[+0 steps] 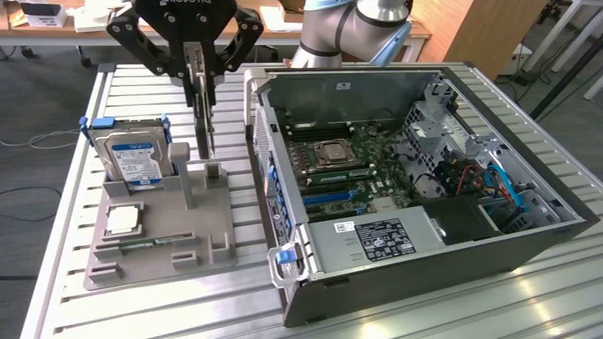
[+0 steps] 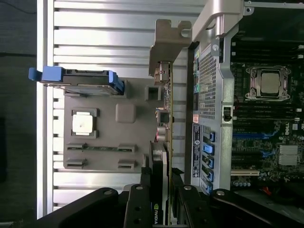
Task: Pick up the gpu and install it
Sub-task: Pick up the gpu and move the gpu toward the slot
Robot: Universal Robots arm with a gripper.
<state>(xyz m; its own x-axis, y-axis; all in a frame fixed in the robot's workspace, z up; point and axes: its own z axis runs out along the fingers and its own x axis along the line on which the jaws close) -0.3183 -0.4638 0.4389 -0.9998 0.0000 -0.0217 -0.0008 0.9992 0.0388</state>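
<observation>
**Item:** gpu [image 1: 203,127], thin black card, silvery bracket [image 2: 166,45] on one end

**Holder of item:** gripper [image 1: 202,78], fingers closed partway onto the card's upper edge, one on each face; card hangs below it toward 6 o'clock in the exterior view

**Location:** over the grey parts tray [image 1: 141,261] on the desk [image 1: 236,304], between the hard drive [image 1: 132,159] at its 9 o'clock and the open computer case [image 1: 424,282] at its 3 o'clock; near the case's rear wall, not inside

**Attitude:** on edge, faces turned to 9 and 3 o'clock; in the wrist view the long axis runs from the gripper [image 2: 161,178] out to the bracket, alongside the rear wall

**Governing relation:** blue expansion slots [image 1: 330,199] on the motherboard [image 1: 349,166] lie at 4 o'clock of the card, beyond the wall

**Not determinable:** whether the lower edge is clear of the tray's slot; connector edge; which slot is free
</observation>
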